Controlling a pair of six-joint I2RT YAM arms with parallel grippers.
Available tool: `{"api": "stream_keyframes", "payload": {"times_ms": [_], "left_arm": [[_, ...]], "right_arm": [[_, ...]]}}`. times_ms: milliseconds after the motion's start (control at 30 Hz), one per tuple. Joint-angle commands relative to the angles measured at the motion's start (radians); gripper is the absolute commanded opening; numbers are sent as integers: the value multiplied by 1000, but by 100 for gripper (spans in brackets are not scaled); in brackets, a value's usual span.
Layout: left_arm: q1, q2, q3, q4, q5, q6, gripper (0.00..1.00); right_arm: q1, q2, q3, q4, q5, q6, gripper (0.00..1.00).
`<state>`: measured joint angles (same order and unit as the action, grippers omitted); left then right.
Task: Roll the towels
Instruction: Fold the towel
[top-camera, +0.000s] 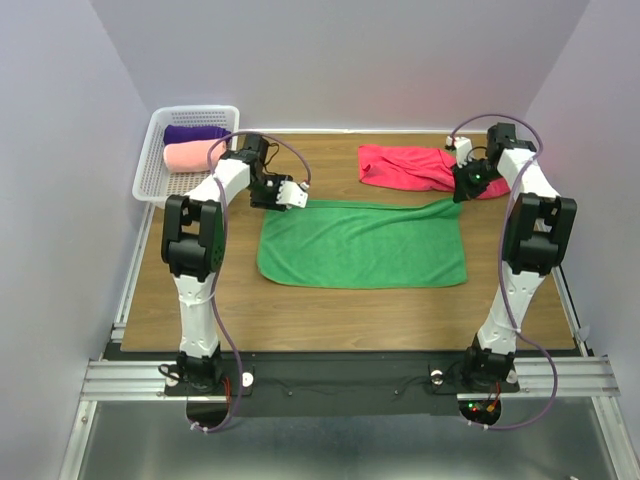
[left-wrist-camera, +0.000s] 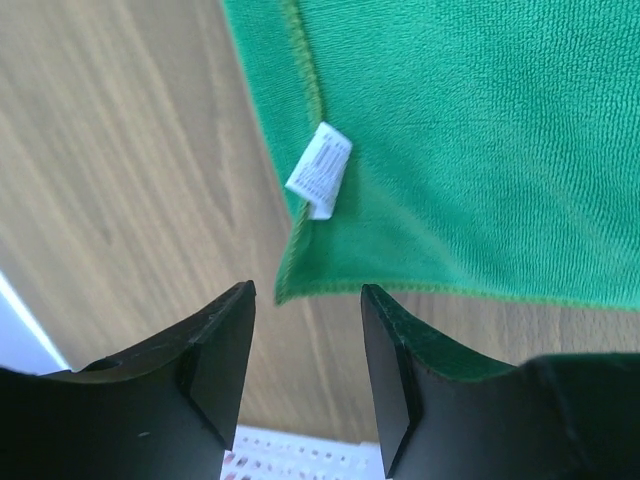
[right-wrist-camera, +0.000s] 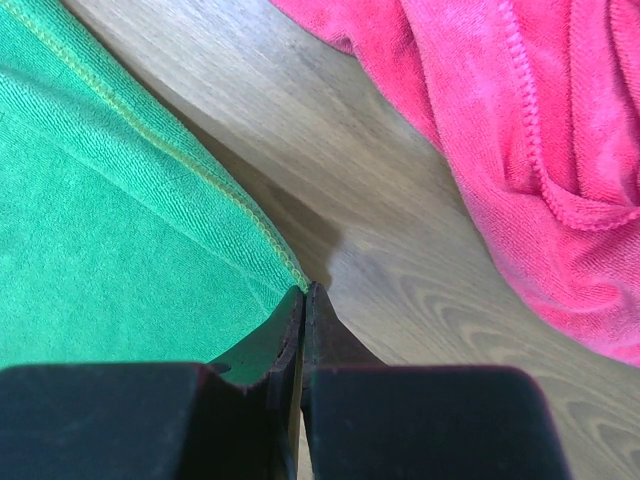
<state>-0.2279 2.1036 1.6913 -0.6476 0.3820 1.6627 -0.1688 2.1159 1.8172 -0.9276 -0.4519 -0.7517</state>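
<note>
The green towel (top-camera: 362, 243) lies flat in the middle of the table. My left gripper (top-camera: 293, 195) is open and empty just behind its far left corner; in the left wrist view (left-wrist-camera: 307, 300) that corner, with a white label (left-wrist-camera: 320, 170), lies just ahead of the jaws. My right gripper (top-camera: 458, 190) is shut on the towel's far right corner, which is pulled up to a point (right-wrist-camera: 303, 292). The crimson towel (top-camera: 410, 165) lies crumpled at the back right, beside the right gripper (right-wrist-camera: 540, 130). The purple towel (top-camera: 195, 133) and the salmon-pink towel (top-camera: 192, 155) lie rolled in the basket.
A white mesh basket (top-camera: 155, 170) stands at the back left corner, just left of my left arm; its mesh shows at the bottom of the left wrist view (left-wrist-camera: 300, 455). Walls close in the table on the left, back and right.
</note>
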Motion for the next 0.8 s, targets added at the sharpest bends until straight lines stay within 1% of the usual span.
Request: {"api": "stream_keyframes", "payload": {"times_ms": [0, 167, 267, 300, 333, 367, 400, 467, 633, 767], "left_arm": [[-8, 18, 51, -4, 6, 35, 56], [-10, 47, 59, 22, -6, 39, 50], [-14, 65, 79, 19, -11, 39, 41], [-14, 68, 82, 17, -15, 43, 36], [-14, 67, 85, 17, -15, 45, 25], [-14, 67, 85, 17, -15, 48, 20], [-14, 64, 87, 14, -15, 51, 11], [-14, 58, 87, 9, -11, 52, 1], [1, -10, 93, -23, 14, -3, 0], [19, -92, 53, -35, 5, -47, 0]], "right_arm": [[0, 9, 44, -10, 2, -3, 1], [0, 12, 40, -10, -5, 2, 1], [0, 12, 39, -11, 1, -1, 1], [0, 12, 42, -13, 4, -1, 1], [0, 10, 42, -11, 7, -3, 1], [0, 10, 44, -11, 5, -3, 1], [0, 12, 45, -11, 5, -3, 1], [0, 12, 50, -13, 7, -2, 1], [-1, -14, 54, -16, 28, -11, 1], [-3, -50, 51, -33, 45, -40, 0]]}}
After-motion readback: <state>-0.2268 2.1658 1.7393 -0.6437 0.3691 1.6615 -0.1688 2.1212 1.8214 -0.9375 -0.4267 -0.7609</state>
